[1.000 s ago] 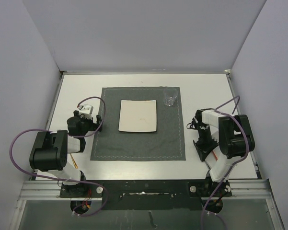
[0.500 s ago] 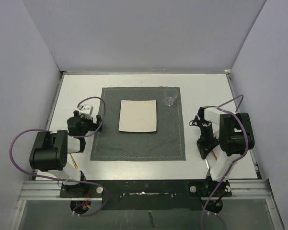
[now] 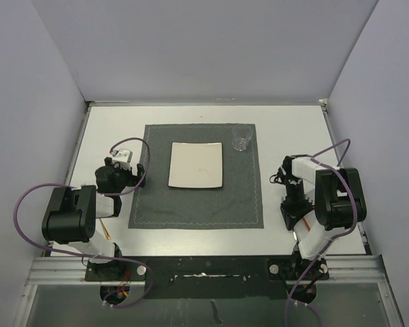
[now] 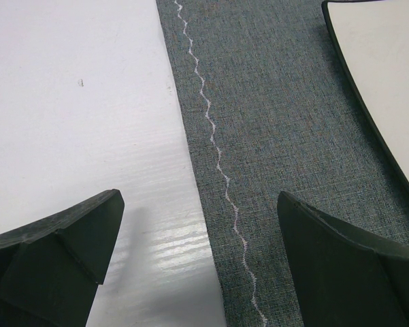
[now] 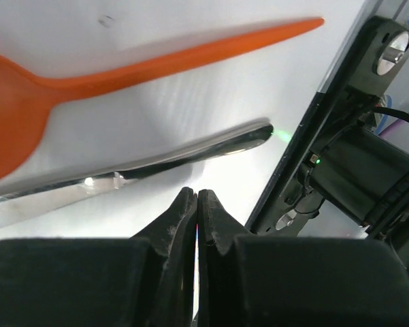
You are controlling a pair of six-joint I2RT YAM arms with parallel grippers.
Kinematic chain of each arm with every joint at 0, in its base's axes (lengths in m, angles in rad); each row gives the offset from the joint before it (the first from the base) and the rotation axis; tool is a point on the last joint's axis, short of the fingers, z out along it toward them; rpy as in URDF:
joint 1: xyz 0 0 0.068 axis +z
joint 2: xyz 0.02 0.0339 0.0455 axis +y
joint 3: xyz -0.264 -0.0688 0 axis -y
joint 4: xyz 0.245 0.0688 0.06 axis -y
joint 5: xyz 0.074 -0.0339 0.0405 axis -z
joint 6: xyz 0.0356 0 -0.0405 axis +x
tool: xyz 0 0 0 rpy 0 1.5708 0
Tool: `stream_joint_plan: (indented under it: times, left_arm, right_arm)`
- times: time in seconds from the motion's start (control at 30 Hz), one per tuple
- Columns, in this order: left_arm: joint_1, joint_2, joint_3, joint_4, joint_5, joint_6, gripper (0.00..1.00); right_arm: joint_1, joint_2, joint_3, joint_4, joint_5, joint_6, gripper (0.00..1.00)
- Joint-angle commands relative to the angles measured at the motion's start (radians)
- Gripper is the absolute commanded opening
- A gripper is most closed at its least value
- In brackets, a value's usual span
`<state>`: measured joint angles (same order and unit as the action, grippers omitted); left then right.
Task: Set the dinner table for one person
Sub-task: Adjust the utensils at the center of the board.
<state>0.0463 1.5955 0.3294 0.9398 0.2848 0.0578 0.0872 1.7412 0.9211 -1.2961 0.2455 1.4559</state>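
Two right fingers [image 5: 173, 228] meet on nothing; left fingers [image 4: 61, 245] spread wide

Jaws pressed together beside 2 utensils on the white bench [image 5: 211, 20].

An orange spoon [image 5: 156, 68] lies across the top, its bowl at the left edge and its handle tip pointing up and right. Below it, roughly parallel, lies a shiny metal utensil [image 5: 190, 153]; its handle and part of its blade show. The dark jaws meet tip to tip with nothing between them, just beside that handle; contact cannot be told. At the right stands the black arm base [image 5: 354, 191], with 1 small green light.
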Motion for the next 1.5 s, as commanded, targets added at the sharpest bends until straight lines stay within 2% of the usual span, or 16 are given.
stream_joint_plan:
  times: [0.0,0.23,0.57,0.73,0.97,1.47]
  left_arm:
    - [0.001,0.008,-0.001,0.08,0.006,-0.003,0.98]
    - [0.001,0.008,-0.001,0.079,0.007,-0.003,0.98]
    - [0.001,0.008,-0.001,0.079,0.008,-0.003,0.98]
    - [0.001,0.008,-0.001,0.079,0.007,-0.003,0.98]
    - [0.001,0.008,-0.001,0.08,0.007,-0.003,0.98]
    - [0.001,0.008,0.0,0.079,0.007,-0.003,0.98]
  right_arm:
    - [0.016,-0.093,-0.037,-0.073,0.009,0.06,0.0]
    - [0.014,-0.139,-0.063,-0.108,0.017,0.086,0.0]
    - [0.014,-0.018,0.016,-0.213,0.01,0.107,0.0]
    - [0.007,0.027,0.024,-0.173,-0.017,0.074,0.0]
    - [0.006,0.05,-0.046,-0.013,-0.091,0.049,0.0]
    - [-0.048,0.028,-0.051,-0.019,-0.036,0.042,0.0]
